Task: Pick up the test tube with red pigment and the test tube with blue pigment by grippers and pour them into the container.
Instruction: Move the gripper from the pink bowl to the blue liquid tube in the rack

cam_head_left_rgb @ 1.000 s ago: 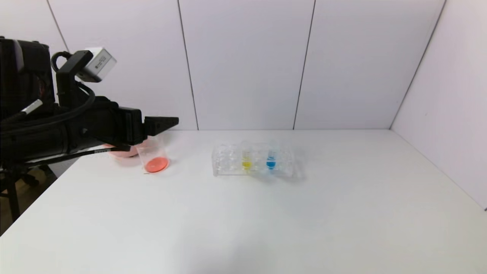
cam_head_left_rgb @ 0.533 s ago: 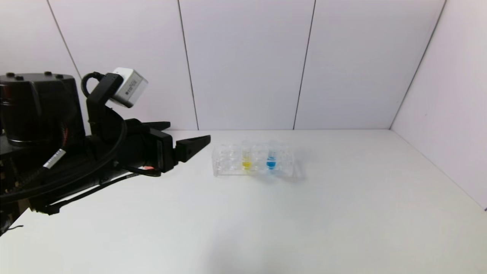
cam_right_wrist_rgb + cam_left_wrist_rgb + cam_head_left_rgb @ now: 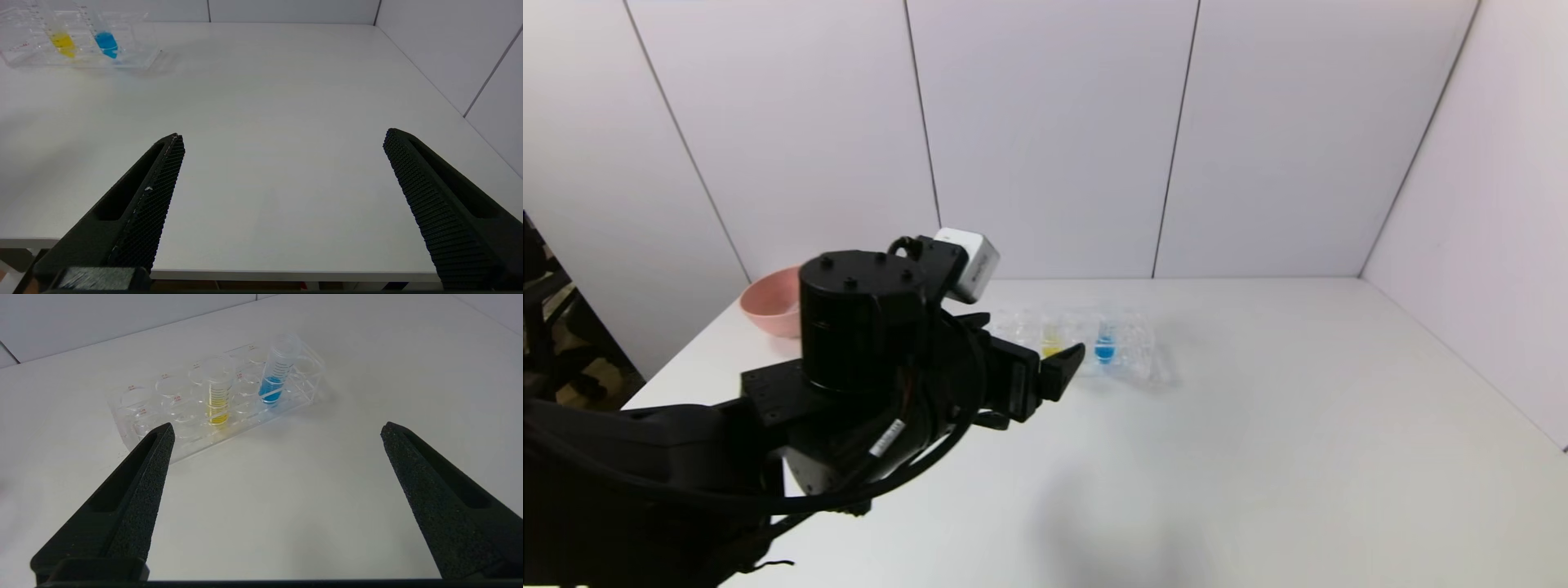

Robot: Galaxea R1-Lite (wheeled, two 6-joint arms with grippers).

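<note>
Overhead, white table (image 3: pixel 1258 457), pale panelled walls (image 3: pixel 1054 139), both grippers (image 3: pixel 276 430) spread, seemingly empty.

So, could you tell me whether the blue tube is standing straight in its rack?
Tilted: the blue tube leans in the rack.

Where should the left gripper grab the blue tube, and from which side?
Grip the blue tube on its bare upper part, above the rack and just below the rim. It leans in its slot, so tilt to match. The open left gripper faces it across clear table; keep off the yellow tube.
</note>
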